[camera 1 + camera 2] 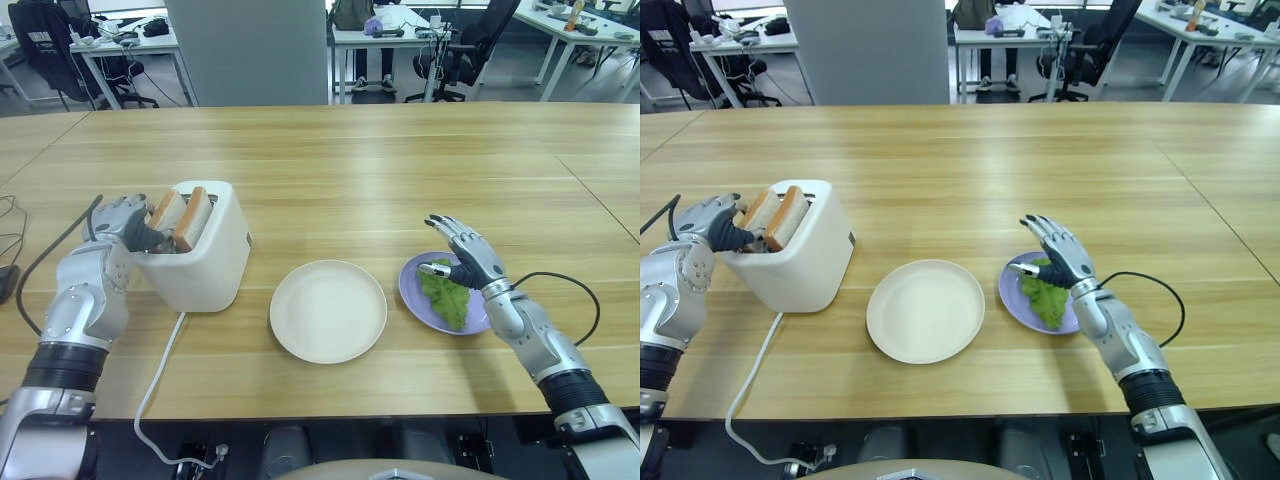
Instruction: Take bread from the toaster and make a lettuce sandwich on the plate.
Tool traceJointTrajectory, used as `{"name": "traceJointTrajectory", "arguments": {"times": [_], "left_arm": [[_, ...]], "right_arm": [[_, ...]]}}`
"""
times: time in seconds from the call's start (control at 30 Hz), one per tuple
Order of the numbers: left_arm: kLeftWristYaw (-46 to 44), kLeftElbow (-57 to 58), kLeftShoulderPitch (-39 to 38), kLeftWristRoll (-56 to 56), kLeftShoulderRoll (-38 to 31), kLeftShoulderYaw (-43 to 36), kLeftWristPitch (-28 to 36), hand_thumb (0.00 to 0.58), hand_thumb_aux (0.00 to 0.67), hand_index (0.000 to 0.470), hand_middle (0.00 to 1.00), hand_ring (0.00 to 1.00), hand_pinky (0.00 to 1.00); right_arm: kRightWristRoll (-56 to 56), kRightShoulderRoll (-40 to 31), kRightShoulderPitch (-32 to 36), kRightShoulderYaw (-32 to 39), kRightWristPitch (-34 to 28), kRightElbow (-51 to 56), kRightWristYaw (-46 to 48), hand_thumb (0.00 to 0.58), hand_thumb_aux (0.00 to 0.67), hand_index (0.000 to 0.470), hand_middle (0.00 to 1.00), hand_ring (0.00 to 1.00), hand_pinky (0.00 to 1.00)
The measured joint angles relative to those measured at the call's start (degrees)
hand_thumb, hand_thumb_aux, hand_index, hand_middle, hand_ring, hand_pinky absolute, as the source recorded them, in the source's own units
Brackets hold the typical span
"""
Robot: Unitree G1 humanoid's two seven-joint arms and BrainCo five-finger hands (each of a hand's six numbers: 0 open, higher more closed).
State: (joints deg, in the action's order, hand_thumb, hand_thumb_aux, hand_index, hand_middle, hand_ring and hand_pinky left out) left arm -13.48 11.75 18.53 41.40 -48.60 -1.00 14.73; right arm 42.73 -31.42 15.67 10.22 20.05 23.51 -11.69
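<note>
— What's at the far left?

— The left robot hand [125, 222], pressed against the left side of the toaster [210, 265], fingers closed on the left slice [166, 209]. The right slice [192, 218] stands just beside it in the other slot, touching no hand.

— How do the slices sit?

— On edge, poking up out of the slots, tops tipped a little leftward; their long edges run from near to far across the bench [350, 180].

— And further right?

— The white plate [328, 310] lies between toaster and purple plate [408, 290]. A lettuce leaf [447, 295] lies flat on the purple one, its length running near to far, the near end slanting slightly right.

— The other hand?

— The right robot hand [462, 255] hovers over that plate's right rim — fingers spread, gripping nothing, thumb tip just above the leaf's far end.
</note>
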Motion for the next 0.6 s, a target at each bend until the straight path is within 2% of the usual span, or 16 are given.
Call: {"name": "traceJointTrajectory", "arguments": {"times": [0.03,0.07,0.1,0.13,0.17,0.33,0.5,0.53,0.57,0.6], "left_arm": [[0.51,-0.04,-0.12,-0.41,0.13,0.30,0.12,0.580,0.670,0.460,0.73,0.73,0.73],[1.13,-0.15,-0.27,-0.91,0.37,0.91,0.25,0.580,0.670,0.460,0.81,0.81,0.81],[1.84,-0.42,-0.41,-1.33,0.59,1.49,0.32,0.580,0.670,0.460,0.81,0.81,0.81],[2.59,-0.73,-0.56,-1.81,0.73,1.99,0.33,0.580,0.670,0.460,0.95,0.95,0.95],[3.37,-1.05,-0.71,-2.05,0.93,2.39,0.33,0.580,0.670,0.460,1.00,1.00,1.00],[7.13,-4.94,-2.18,-3.93,2.38,5.46,0.54,0.580,0.670,0.460,1.00,1.00,1.00],[10.27,-10.43,-2.32,-5.20,2.58,9.33,0.53,0.580,0.670,0.460,1.00,1.00,1.00],[10.93,-11.92,-2.31,-5.37,2.62,10.09,0.50,0.580,0.670,0.460,1.00,1.00,1.00],[11.19,-12.62,-2.30,-5.42,2.64,10.57,0.42,0.580,0.670,0.460,1.00,1.00,1.00],[11.83,-14.04,-2.18,-5.58,2.64,11.26,0.36,0.580,0.670,0.460,1.00,1.00,1.00]], "right_arm": [[0.94,-0.48,0.00,0.47,-0.93,0.07,0.02,0.000,0.000,0.000,0.00,0.00,0.00],[1.96,-1.18,0.00,1.04,-2.23,0.21,0.22,0.000,0.000,0.000,0.00,0.00,0.00],[2.90,-1.91,0.00,1.49,-3.37,0.33,0.62,0.000,0.000,0.000,0.00,0.00,0.00],[3.83,-2.56,-0.03,1.83,-4.60,0.40,1.03,0.000,0.000,0.000,0.00,0.00,0.00],[4.49,-3.22,-0.03,2.25,-5.84,0.41,1.51,0.000,0.000,0.000,0.00,0.00,0.00],[7.09,-6.47,-0.62,3.90,-10.54,-0.04,5.72,0.000,0.000,0.000,0.00,0.00,0.00],[8.69,-10.10,-3.46,4.98,-13.83,-4.77,11.42,0.000,0.000,0.000,0.00,0.00,0.00],[9.10,-10.91,-4.66,5.15,-14.42,-6.83,12.84,0.120,0.074,0.051,0.00,0.00,0.00],[9.36,-11.22,-5.06,5.38,-14.55,-7.49,13.42,0.120,0.074,0.051,0.00,0.00,0.00],[9.64,-11.77,-5.87,5.57,-14.85,-9.04,14.51,0.271,0.181,0.124,0.00,0.00,0.00]]}}
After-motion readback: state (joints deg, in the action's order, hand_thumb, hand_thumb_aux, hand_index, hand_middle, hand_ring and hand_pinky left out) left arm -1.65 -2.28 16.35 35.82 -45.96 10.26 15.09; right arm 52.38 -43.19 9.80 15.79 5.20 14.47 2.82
